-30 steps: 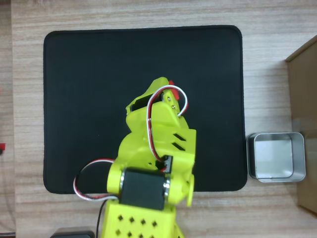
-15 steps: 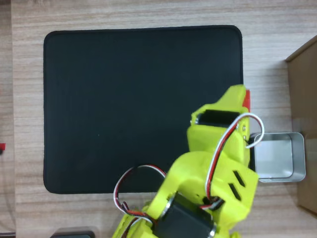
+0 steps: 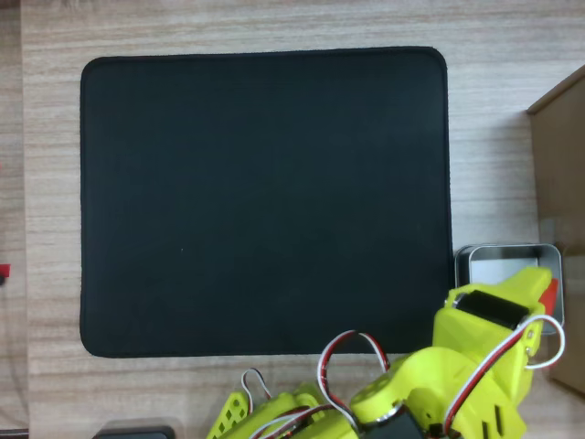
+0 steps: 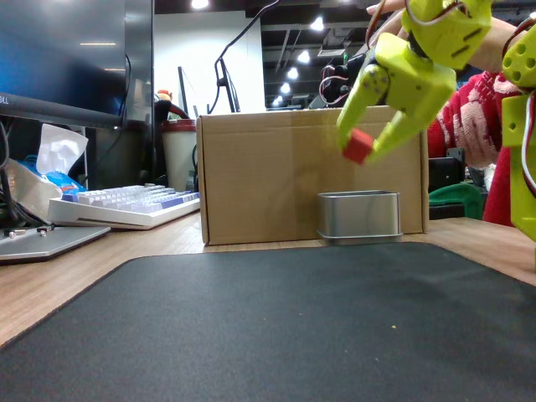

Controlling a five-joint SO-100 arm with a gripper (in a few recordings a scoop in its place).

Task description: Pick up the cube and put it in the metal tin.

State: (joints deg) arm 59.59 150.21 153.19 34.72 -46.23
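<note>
Fixed view shows the yellow two-finger gripper (image 4: 366, 148) clenched on the small red cube (image 4: 357, 146), seemingly light, rigid, pinched by opposite faces, above the shiny square metal tin (image 4: 359, 216).

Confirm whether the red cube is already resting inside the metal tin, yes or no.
No: in the fixed view the cube is held in the gripper, in the air above the metal tin.
</note>
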